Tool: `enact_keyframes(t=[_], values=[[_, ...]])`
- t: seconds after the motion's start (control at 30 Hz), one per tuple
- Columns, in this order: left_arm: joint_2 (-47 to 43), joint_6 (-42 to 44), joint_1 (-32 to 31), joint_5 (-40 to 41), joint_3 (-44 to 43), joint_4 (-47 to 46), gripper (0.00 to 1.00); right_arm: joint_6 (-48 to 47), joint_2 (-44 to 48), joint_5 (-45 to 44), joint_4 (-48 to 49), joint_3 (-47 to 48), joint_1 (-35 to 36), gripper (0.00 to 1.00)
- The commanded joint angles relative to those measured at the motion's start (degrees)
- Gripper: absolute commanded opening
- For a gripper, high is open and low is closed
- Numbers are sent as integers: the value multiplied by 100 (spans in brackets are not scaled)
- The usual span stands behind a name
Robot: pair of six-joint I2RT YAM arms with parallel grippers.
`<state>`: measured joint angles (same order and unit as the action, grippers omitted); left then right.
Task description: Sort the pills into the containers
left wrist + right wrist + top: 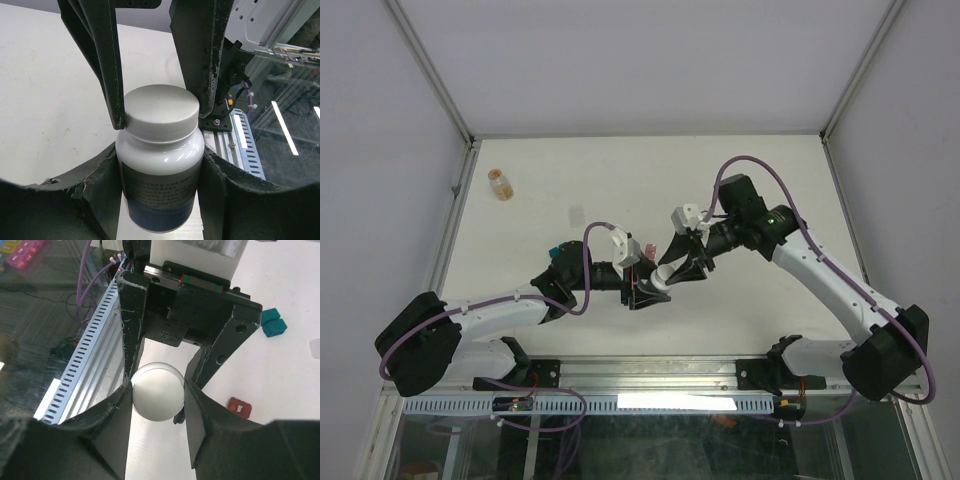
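The left hand (160, 192) hugs the white pill bottle (160, 170) so it cannot turn, the right hand (159, 390) pinches its lid (161, 112), likely to twist it off, and the dark red box (238, 406) and teal box (272, 322) wait farther back on the bench (285, 375).

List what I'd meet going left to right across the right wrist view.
white bottle, seen cap-end on → dark red container → teal container
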<state>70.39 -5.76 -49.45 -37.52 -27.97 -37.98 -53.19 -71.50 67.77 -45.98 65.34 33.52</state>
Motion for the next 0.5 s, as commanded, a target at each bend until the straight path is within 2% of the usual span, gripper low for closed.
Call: enact_keyframes(t=[0.0,0.1,0.23,0.33,0.47], values=[[-238,-82,21,448,-112,-510,0,1784,188,-275,1096,-162,50,26],[-399,86,15,1056,-65,-464,0,3001,128,-767,1665,-253,90,17],[-457,195,23,2124,-93,-503,0,4432,104,-2204,2291,-478,334,8],[-352,214,18,2636,-188,-505,0,4916,70,-2850,2561,-557,383,4],[-287,216,18,2990,-197,-476,0,5295,2,-3030,2824,-468,376,3]])
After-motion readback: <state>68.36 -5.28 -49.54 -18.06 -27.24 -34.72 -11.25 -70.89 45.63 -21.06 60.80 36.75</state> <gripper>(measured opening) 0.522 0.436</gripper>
